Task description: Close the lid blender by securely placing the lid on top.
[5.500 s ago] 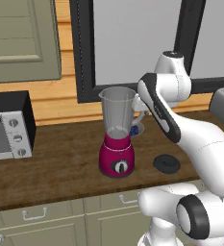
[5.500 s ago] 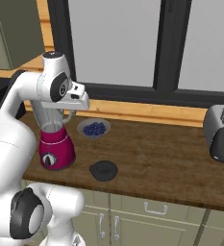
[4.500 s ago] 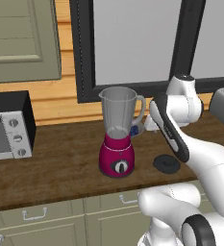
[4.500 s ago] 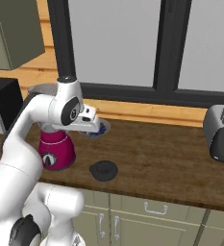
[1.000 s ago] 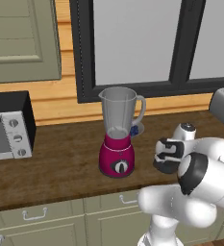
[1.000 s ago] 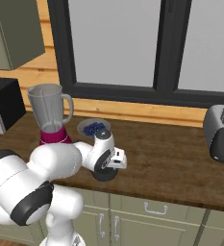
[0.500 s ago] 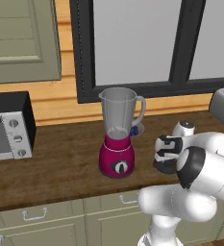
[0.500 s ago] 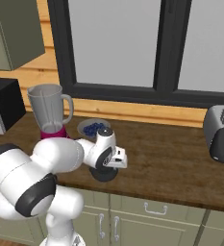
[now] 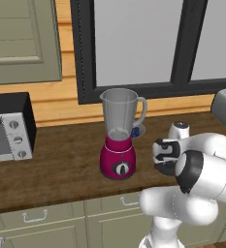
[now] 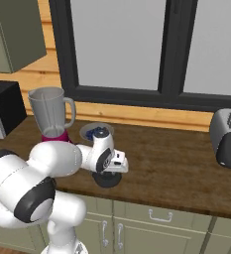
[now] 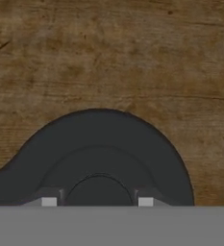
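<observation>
- The gripper [image 11: 98,201] is closed on the knob of the black lid [image 11: 104,149], flat on the wooden counter [image 11: 132,57].
- The uncovered blender [image 10: 51,115] stands at the lid's ten o'clock.

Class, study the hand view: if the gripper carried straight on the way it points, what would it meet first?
The lid. The gripper points straight down at it, fingers either side of its raised knob and apparently closed on it. Below lies the wooden counter.

One blender [image 9: 118,139], one lid [image 11: 101,158], one toaster [image 10: 228,139], one toaster oven [image 9: 7,128], one bowl [image 10: 92,132].
</observation>
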Available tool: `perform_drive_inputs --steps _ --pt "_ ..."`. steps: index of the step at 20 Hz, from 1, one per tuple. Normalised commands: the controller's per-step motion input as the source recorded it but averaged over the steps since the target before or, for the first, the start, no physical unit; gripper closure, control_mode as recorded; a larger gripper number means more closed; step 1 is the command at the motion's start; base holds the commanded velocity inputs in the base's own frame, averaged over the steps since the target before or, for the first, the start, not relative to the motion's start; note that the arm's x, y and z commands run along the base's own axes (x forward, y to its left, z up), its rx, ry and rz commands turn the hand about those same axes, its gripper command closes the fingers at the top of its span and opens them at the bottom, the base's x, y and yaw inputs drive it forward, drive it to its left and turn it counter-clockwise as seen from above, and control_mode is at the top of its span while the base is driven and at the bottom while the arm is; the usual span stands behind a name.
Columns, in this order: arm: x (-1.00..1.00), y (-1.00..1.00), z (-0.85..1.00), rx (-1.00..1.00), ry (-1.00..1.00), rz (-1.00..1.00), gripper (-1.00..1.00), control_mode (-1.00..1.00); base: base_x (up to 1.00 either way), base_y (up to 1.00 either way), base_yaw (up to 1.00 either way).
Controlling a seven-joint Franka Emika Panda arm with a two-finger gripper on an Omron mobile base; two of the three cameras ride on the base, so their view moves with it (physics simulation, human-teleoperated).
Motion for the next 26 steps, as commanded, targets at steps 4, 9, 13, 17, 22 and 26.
perform_drive_inputs --steps 4,9,13,17,22,26 --pt "-0.45 0.25 -0.56 -0.05 0.06 -0.07 1.0 -1.0 0.0 0.0 0.0" --pt "-0.31 0.0 -0.19 0.01 0.02 -0.08 1.0 -1.0 0.0 0.0 0.0" --pt "-0.2 -0.02 0.53 0.14 -0.06 -0.09 1.0 -1.0 0.0 0.0 0.0" --pt "-0.24 -0.01 0.94 0.15 -0.04 -0.02 1.0 -1.0 0.0 0.0 0.0" --pt "-0.17 0.0 1.0 0.11 0.0 0.0 1.0 -1.0 0.0 0.0 0.0" --pt "-0.16 0.0 1.0 0.04 0.0 0.0 1.0 -1.0 0.0 0.0 0.0"
